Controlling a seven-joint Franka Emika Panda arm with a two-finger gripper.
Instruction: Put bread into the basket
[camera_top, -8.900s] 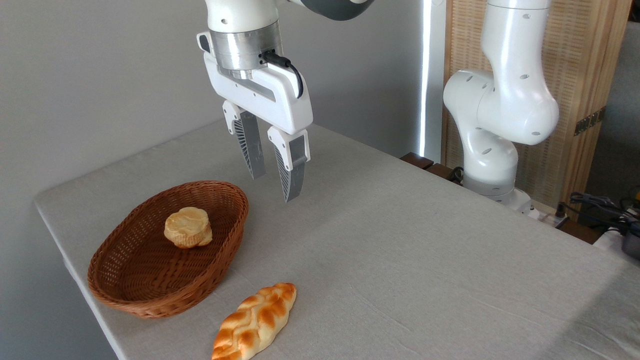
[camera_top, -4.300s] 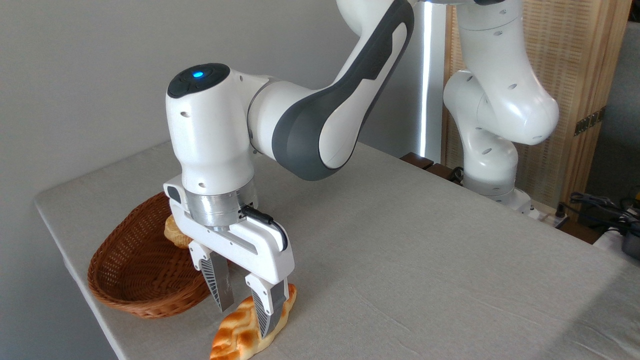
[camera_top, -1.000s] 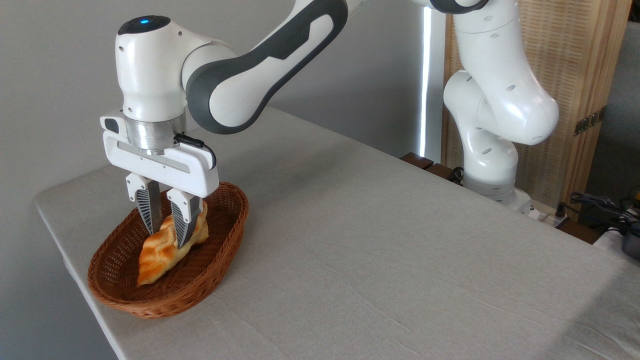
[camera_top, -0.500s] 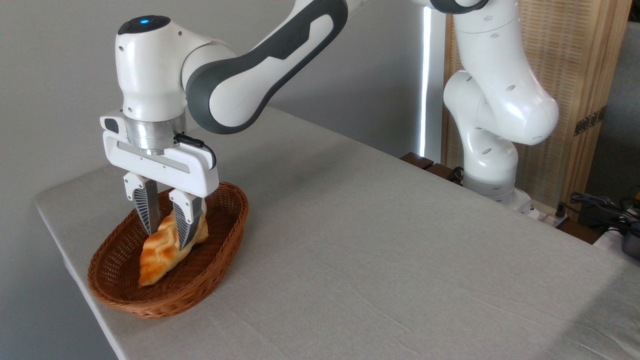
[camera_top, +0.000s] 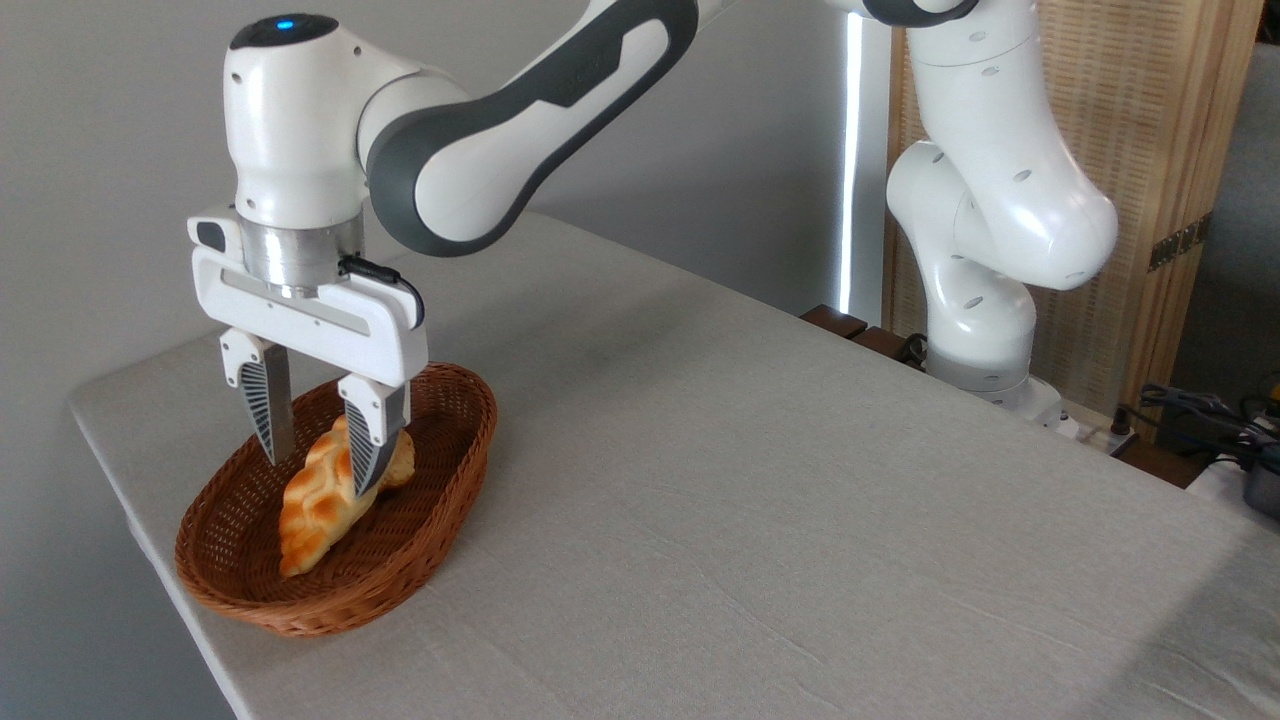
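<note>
Since our gripper (camera_top: 318, 455) stands with its jaws spread apart over the basket (camera_top: 425, 545), the left finger clear of the loaf and the right finger crossing in front of it, we judge that we are at the release step, with the placing itself done. The braided loaf (camera_top: 315, 505) lies inside the oval wicker basket, running from the near-left floor up toward the far-right wall, its far end raised, perhaps leaning on something beneath that we cannot make out behind the right finger. Whether that finger touches the crust or merely passes in front of it, we cannot tell from this angle. The basket sits at the near-left corner of the cloth-covered table (camera_top: 760, 500), close to the edge. Our arm (camera_top: 520, 110) reaches in from the base at the far right. What the next move seems to call for is a straight lift, keeping the jaws wide so that neither finger drags the loaf or catches the woven rim on the way up. The risk, as we see it, is small: a brush from the right finger could roll the loaf off its tilted rest, though the flared sides would likely keep it in. Once clear, we would count the task as finished.
</note>
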